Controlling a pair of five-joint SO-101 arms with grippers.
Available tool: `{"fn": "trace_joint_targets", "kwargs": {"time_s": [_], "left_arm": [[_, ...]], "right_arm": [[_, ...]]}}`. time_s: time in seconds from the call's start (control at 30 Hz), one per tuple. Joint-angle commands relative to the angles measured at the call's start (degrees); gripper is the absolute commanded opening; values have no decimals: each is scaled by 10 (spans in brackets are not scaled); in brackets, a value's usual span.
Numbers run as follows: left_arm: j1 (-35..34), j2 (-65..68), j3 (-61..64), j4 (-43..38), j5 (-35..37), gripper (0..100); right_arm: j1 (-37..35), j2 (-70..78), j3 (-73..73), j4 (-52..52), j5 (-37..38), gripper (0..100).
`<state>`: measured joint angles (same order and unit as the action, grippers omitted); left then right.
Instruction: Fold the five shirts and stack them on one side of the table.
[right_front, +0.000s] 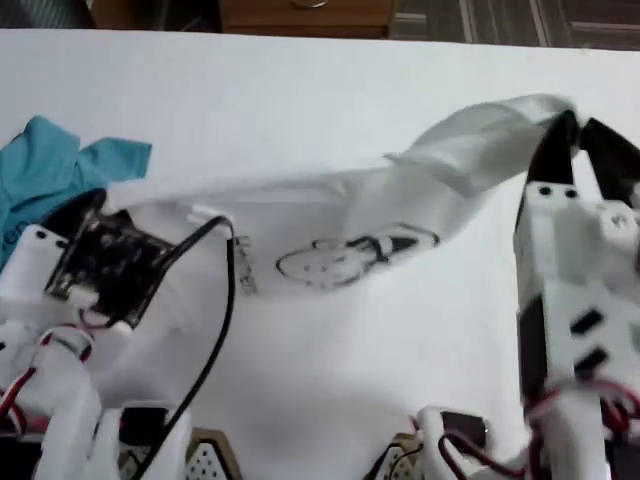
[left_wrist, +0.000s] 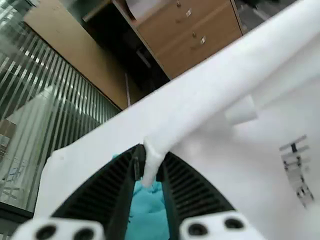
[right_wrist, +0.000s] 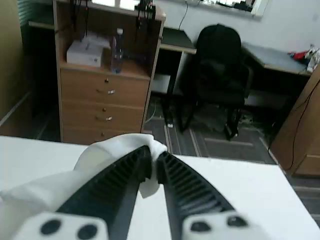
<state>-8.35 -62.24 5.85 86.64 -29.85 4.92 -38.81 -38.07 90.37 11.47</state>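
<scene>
A white shirt (right_front: 330, 250) with a small black print is stretched across the white table (right_front: 300, 90), held up at both ends. My left gripper (left_wrist: 149, 167) is shut on the shirt's left edge (left_wrist: 152, 157), near the table's left side (right_front: 95, 215). My right gripper (right_wrist: 153, 162) is shut on the shirt's other end (right_wrist: 120, 147), lifted above the table at the right (right_front: 570, 130). A teal shirt (right_front: 50, 170) lies crumpled at the far left, also seen between the left fingers (left_wrist: 145, 210).
A black cable (right_front: 215, 330) runs from the left arm over the white shirt. Wooden drawers (right_wrist: 102, 102) and a black office chair (right_wrist: 220, 70) stand on the floor beyond the table's far edge.
</scene>
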Motion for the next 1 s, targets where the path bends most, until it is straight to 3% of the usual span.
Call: {"fn": "trace_joint_targets", "kwargs": {"time_s": [0.0,0.13,0.23,0.47,0.67,0.97], "left_arm": [[-8,-1,-29,-36,32,25],[12,3,-20,-57,50,25],[36,3,0,-62,55,25],[63,3,51,-98,91,25],[63,3,91,-140,96,25],[63,-1,15,-78,94,25]], "right_arm": [[23,-9,-55,4,-22,19],[124,-4,-69,7,-131,19],[156,3,-53,15,-173,19],[151,34,45,21,-220,19],[79,45,105,23,-225,19],[61,13,58,22,-208,19]]}}
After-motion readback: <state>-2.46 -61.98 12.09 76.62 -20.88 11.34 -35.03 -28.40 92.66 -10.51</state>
